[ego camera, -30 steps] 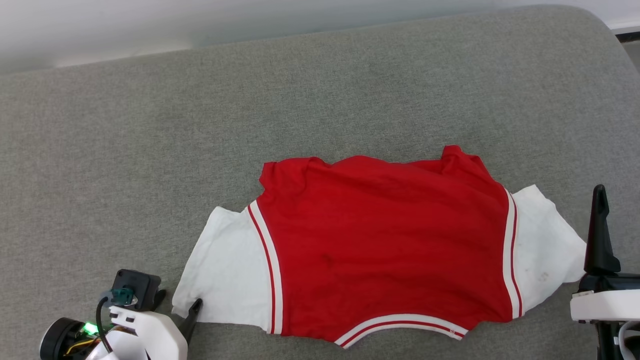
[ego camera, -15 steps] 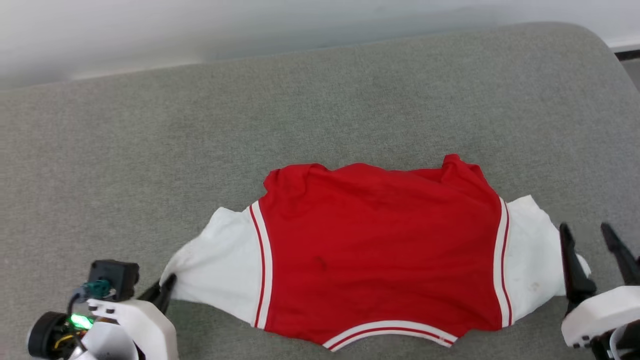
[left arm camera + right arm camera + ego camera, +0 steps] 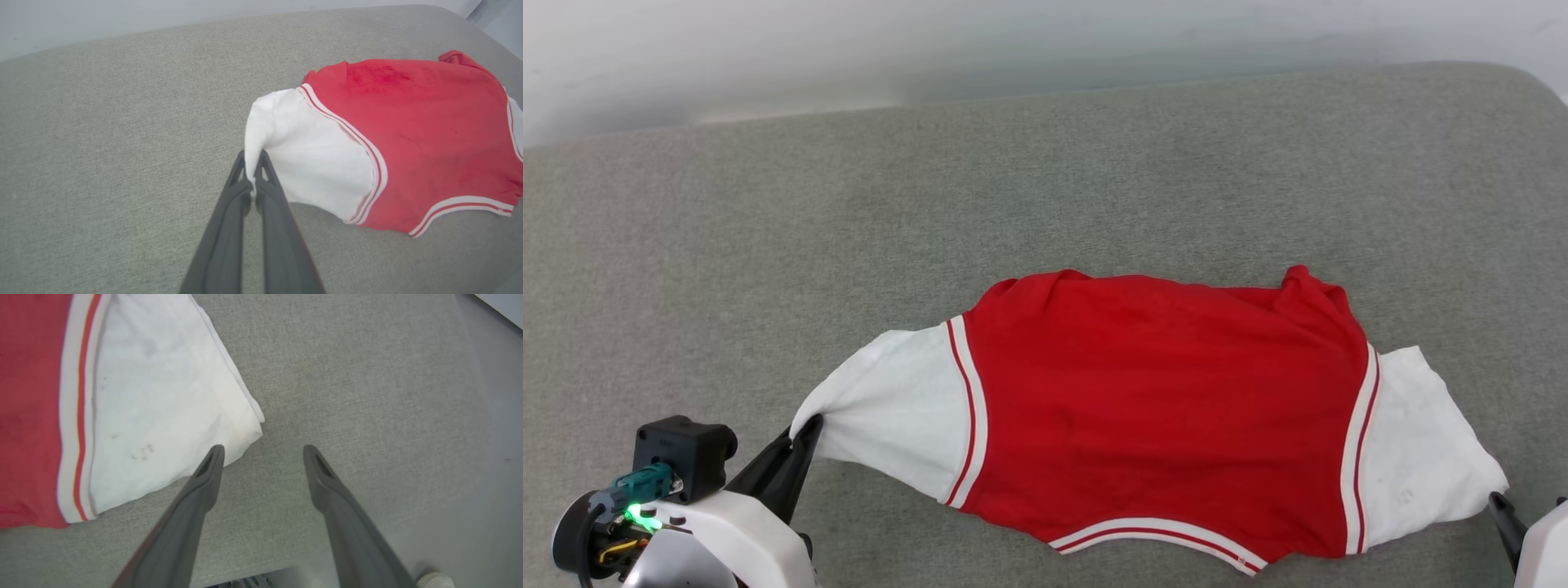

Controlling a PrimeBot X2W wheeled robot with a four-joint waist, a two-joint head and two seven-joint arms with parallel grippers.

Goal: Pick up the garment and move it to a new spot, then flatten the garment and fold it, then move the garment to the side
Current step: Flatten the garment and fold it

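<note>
The garment (image 3: 1160, 408) is a red jersey T-shirt with white sleeves and striped trim, spread across the grey cushion with its plain side up; no numerals show. My left gripper (image 3: 805, 429) is shut on the corner of the left white sleeve (image 3: 286, 151) and lifts it off the surface; the left wrist view has that gripper (image 3: 253, 157) pinching the cloth. My right gripper (image 3: 263, 448) stands open just off the right sleeve's corner (image 3: 245, 433), one fingertip (image 3: 216, 451) over its edge. In the head view a dark fingertip (image 3: 1499, 510) shows at the lower right.
The grey fabric surface (image 3: 931, 204) stretches wide behind and to the left of the shirt. Its rounded right edge (image 3: 470, 416) drops to a pale floor, and a pale wall runs behind the far edge (image 3: 1013, 49).
The head camera has shifted. My left gripper closed on the left sleeve corner and raised it. My right gripper turned and dropped toward the lower right, beside the right sleeve.
</note>
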